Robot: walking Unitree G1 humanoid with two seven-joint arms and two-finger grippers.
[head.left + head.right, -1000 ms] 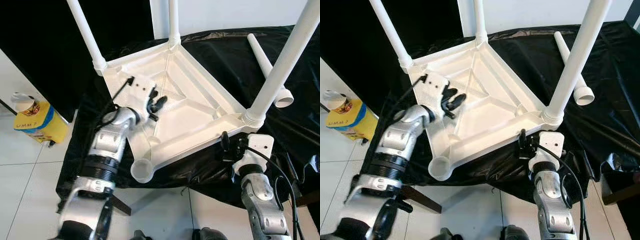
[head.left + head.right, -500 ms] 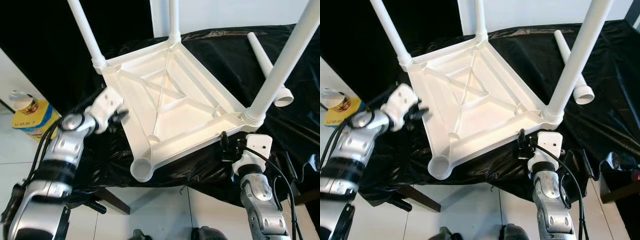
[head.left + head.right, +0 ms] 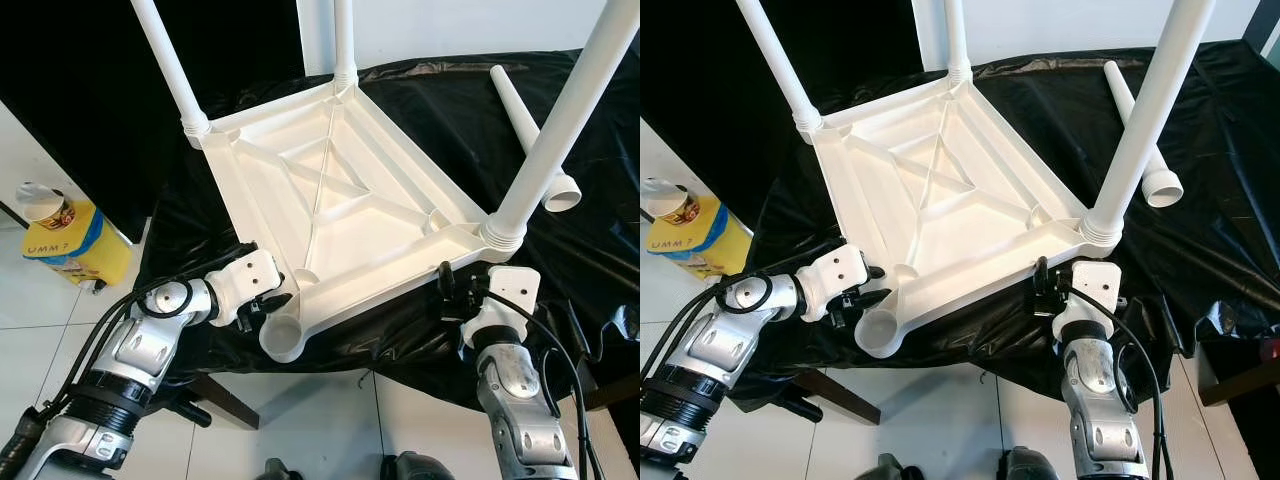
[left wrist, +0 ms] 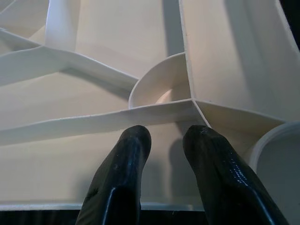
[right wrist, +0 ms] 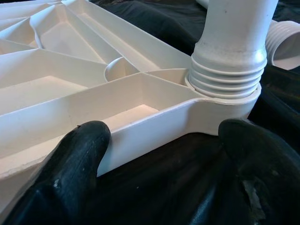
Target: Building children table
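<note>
The white children's table (image 3: 250, 195) lies upside down on a black cloth (image 3: 440, 110). Three white legs stand screwed in: back left (image 3: 165, 60), back (image 3: 343, 40) and front right (image 3: 560, 120). A loose fourth leg (image 3: 515, 108) lies on the cloth at the back right. The near corner socket (image 3: 283, 338) is empty. My left gripper (image 3: 270, 298) sits at the front-left rim beside that socket, its fingers (image 4: 133, 145) narrowly apart over a rib, holding nothing. My right gripper (image 3: 458, 290) is open, its fingers (image 5: 86, 140) spread before the rim by the front-right leg's threaded base (image 5: 225, 79).
A yellow container (image 3: 70, 245) with a lidded cup on it stands on the white tiled floor at the left. A black backdrop hangs at the back left. A dark support leg (image 3: 225, 402) shows beneath the cloth's front edge.
My left arm has swung off the table's underside, out to the left, then down to the front-left rim by the empty socket. The right arm has stayed put.
</note>
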